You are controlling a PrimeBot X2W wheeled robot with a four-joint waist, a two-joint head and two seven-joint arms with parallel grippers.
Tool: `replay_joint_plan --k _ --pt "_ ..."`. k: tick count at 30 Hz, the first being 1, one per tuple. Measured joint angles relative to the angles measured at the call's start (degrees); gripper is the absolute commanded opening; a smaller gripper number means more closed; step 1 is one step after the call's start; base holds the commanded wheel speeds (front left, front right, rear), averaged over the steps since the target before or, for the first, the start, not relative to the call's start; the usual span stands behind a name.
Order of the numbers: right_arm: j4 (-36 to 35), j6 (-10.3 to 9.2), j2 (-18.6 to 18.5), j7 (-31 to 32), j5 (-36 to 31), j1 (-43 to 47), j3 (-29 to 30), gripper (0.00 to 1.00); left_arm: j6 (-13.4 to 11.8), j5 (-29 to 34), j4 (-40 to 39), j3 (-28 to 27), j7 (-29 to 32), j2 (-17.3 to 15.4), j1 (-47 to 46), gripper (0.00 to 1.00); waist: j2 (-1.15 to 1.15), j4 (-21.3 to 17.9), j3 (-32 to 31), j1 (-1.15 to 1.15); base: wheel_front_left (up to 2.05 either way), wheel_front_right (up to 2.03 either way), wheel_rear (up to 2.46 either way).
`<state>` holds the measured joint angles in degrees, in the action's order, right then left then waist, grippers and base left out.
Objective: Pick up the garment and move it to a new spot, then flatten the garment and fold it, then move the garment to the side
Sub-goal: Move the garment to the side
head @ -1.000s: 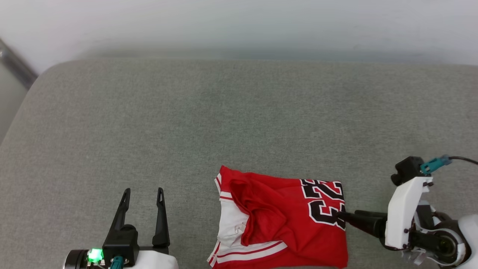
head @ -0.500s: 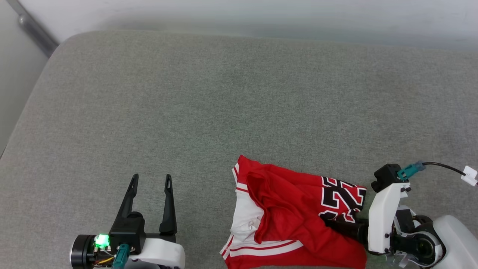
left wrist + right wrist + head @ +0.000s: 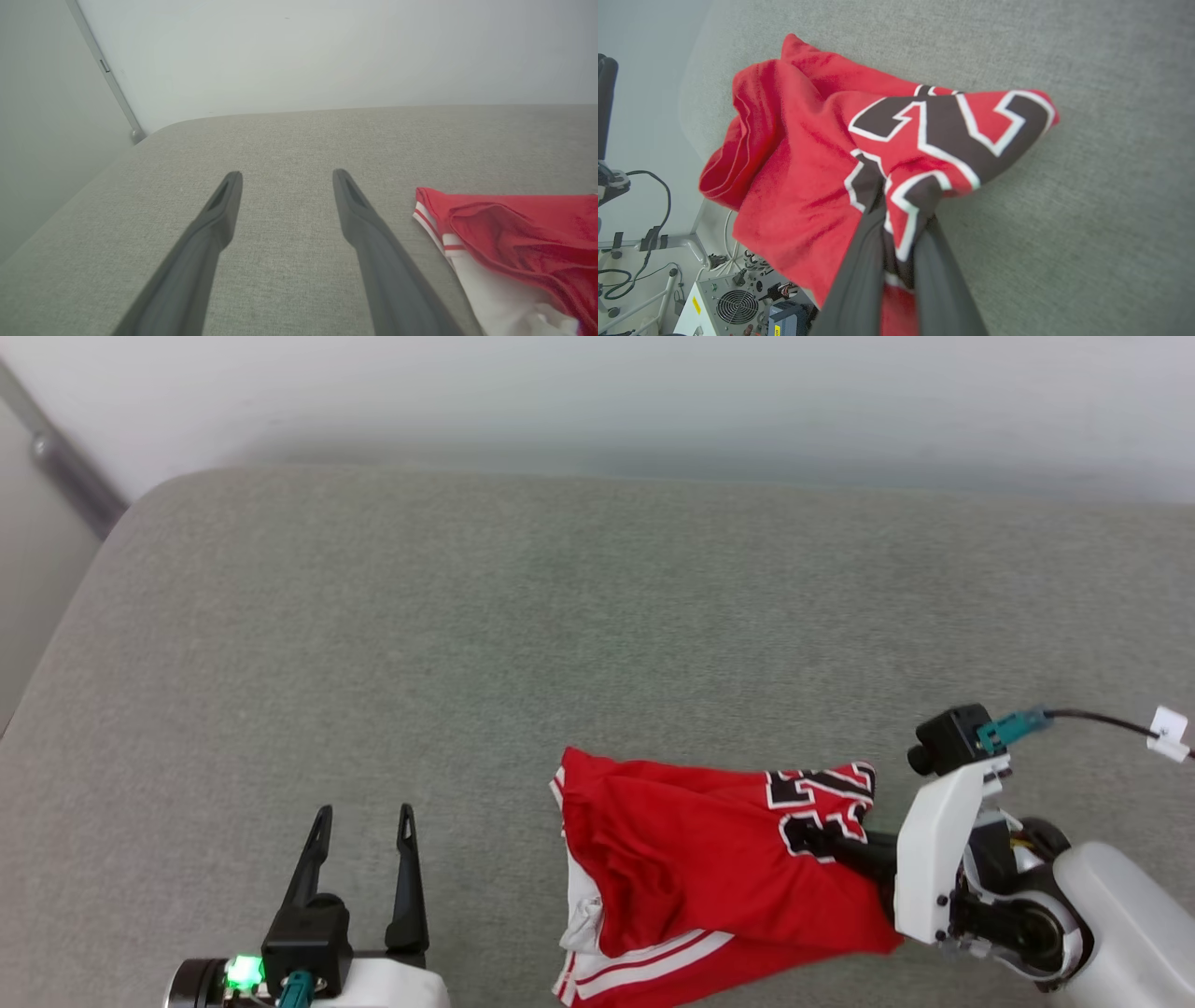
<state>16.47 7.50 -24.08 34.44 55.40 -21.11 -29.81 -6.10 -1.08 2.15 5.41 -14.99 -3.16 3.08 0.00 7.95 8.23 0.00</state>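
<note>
Right wrist view: I see my right gripper (image 3: 901, 205) clamped on the garment (image 3: 794, 196) at its black number print; in the head view my left gripper (image 3: 363, 814) hangs wide, well left of it.

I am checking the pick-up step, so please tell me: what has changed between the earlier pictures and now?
The right gripper moved from the right edge of the garment in over its printed number and shut on the cloth there, which is now bunched and pulled up. The left gripper stayed open, apart from the garment, over the grey cushion.
</note>
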Motion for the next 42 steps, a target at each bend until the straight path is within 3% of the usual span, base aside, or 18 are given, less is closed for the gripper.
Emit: replay_joint_plan --k 2,8,16,26,33,42 --pt "-1.74 0.0 -1.03 -0.91 -0.02 -1.45 -1.2 0.0 -0.15 -0.02 -0.08 -0.42 0.0 -0.02 1.14 1.0 0.0 -1.21 -0.77 0.0 0.0 0.0 0.0" --pt "-10.71 0.01 -8.65 -1.69 -3.27 -8.78 -6.94 0.0 -0.96 -0.31 -2.18 -2.46 -0.01 -0.02 4.19 1.0 0.0 -8.63 -2.55 0.0 0.0 0.0 0.0" --pt "-12.27 0.01 -18.09 -1.71 -8.15 -15.14 -8.17 0.0 -0.1 0.23 -4.31 -3.32 -0.08 -0.43 2.44 1.0 0.0 -16.11 0.18 0.0 0.0 0.0 0.0" --pt "-0.27 0.02 -26.11 -5.66 -17.4 -22.9 -7.91 0.0 1.08 0.92 -6.23 -3.8 -0.08 -2.74 -2.19 1.0 0.0 -20.07 9.27 0.0 0.0 0.0 0.0" --pt "10.06 0.03 -27.08 -8.91 -21.93 -27.67 -4.24 0.0 1.59 1.01 -7.72 -4.09 -0.08 -4.28 -4.95 1.0 0.0 -20.98 15.72 0.01 0.0 0.0 0.0" --pt "20.69 0.02 -25.27 -10.98 -23.85 -31.79 1.42 0.0 1.92 1.25 -8.91 -3.93 -0.08 -5.36 -8.21 1.0 0.0 -20.75 21.52 0.01 0.0 0.0 0.0"
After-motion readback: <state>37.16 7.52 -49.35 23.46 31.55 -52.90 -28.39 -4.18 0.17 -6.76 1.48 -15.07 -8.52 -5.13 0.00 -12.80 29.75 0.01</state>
